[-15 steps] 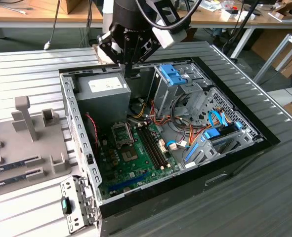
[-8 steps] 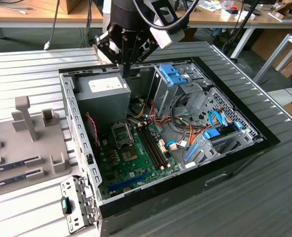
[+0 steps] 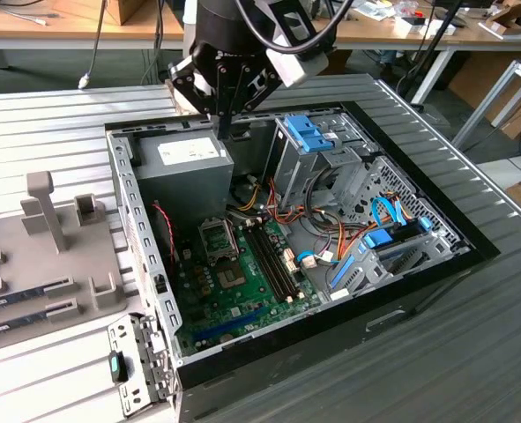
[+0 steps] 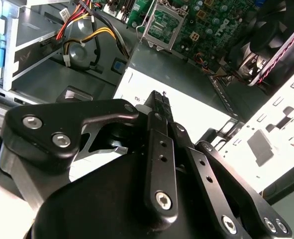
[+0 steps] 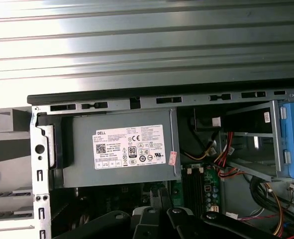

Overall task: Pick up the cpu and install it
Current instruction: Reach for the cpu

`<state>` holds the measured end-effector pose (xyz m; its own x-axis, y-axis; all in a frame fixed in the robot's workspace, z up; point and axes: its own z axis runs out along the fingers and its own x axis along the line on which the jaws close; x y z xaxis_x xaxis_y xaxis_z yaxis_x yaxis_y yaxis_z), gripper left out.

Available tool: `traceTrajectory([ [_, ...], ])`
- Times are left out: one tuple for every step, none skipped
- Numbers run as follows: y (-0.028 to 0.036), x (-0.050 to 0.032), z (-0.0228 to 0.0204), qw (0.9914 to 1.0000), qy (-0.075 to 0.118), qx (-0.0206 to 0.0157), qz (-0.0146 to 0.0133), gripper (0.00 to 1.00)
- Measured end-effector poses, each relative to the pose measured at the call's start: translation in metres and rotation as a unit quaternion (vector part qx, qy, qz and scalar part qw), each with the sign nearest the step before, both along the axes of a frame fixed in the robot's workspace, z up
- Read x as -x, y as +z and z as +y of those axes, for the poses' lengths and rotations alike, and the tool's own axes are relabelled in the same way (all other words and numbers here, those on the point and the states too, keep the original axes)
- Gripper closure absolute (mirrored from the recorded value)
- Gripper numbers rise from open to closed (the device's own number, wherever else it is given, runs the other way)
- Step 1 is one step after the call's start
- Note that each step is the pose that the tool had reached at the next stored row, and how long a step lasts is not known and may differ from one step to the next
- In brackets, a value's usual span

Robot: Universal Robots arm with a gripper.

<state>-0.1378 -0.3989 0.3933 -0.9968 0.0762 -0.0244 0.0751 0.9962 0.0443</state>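
Second wrist view: tool [image 4: 159, 98] fingers [image 4: 160, 134] together over psu [image 4: 191, 107], nothing seen clamped. cpu [image 4: 162, 26] perhaps grey square inside socket [image 4: 147, 29] ahead of tool, unclear. Approach level, square to socket, clear of cables [image 4: 87, 31].

A table [image 3: 57, 119] topped with long grey ribbed slats carries the lot. The slats look pale toward the exterior view's left and darker toward its right. Lying flat on it, roughly mid-table, is an open computer case [image 3: 357, 339] (black outer walls, bare metal frame inside), its open side facing up. Just beside the case, on the exterior view's left, a grey fixture block [image 3: 66, 256] with upright posts and shallow slots rests on the slats. At the case's corner toward that view's lower left sits a pale perforated metal panel [image 3: 141, 370] — it may belong to the case or lie on the table; I cannot tell which
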Motion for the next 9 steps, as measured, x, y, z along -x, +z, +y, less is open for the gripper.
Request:
traceTrajectory([
  [0.0, 0.0002, 0.0, 1.0, 0.0, 0.0, 0.0, 0.89],
  [0.0, 0.0005, 0.0, 1.0, 0.0, 0.0, 0.0, 0.89],
  [0.0, 0.0008, 0.0, 1.0, 0.0, 0.0, 0.0, 0.89],
  [0.0, 0.001, 0.0, 1.0, 0.0, 0.0, 0.0, 0.89],
  [0.0, 0.0015, 0.0, 1.0, 0.0, 0.0, 0.0, 0.89],
  [0.0, 0.0019, 0.0, 1.0, 0.0, 0.0, 0.0, 0.89],
  [0.0, 0.0023, 0.0, 1.0, 0.0, 0.0, 0.0, 0.89],
  [0.0, 0.0027, 0.0, 1.0, 0.0, 0.0, 0.0, 0.89],
  [0.0, 0.003, 0.0, 1.0, 0.0, 0.0, 0.0, 0.89],
])
